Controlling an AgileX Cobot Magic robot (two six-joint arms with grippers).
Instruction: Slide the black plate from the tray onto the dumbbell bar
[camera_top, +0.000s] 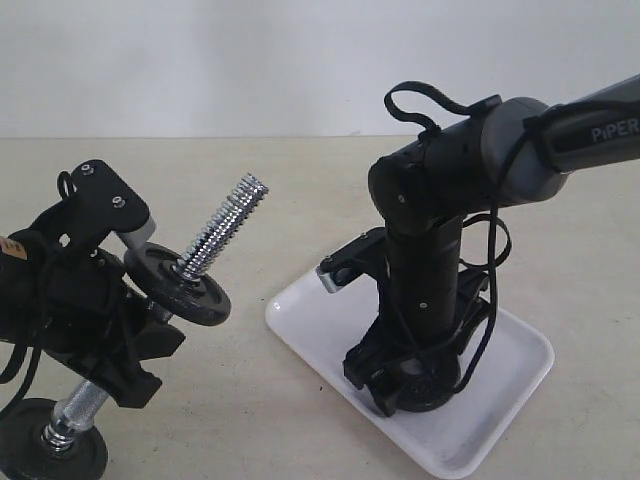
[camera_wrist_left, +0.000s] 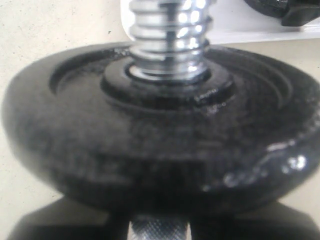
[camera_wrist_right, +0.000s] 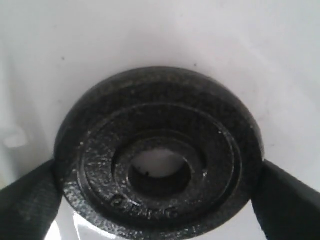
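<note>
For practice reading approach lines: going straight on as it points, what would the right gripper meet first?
Probably the tray: the right gripper points down at it, its fingers against the sides of the black plate.

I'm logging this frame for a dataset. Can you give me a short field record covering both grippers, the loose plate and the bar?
left gripper: shut on the dumbbell bar, which is tilted with its threaded end up and bare
fitted disc: on the bar, just above that grip
right gripper: lowered into the tray, fingers against both sides of the black plate
black plate: over the tray, not yet on the bar; unclear whether lifted
</note>
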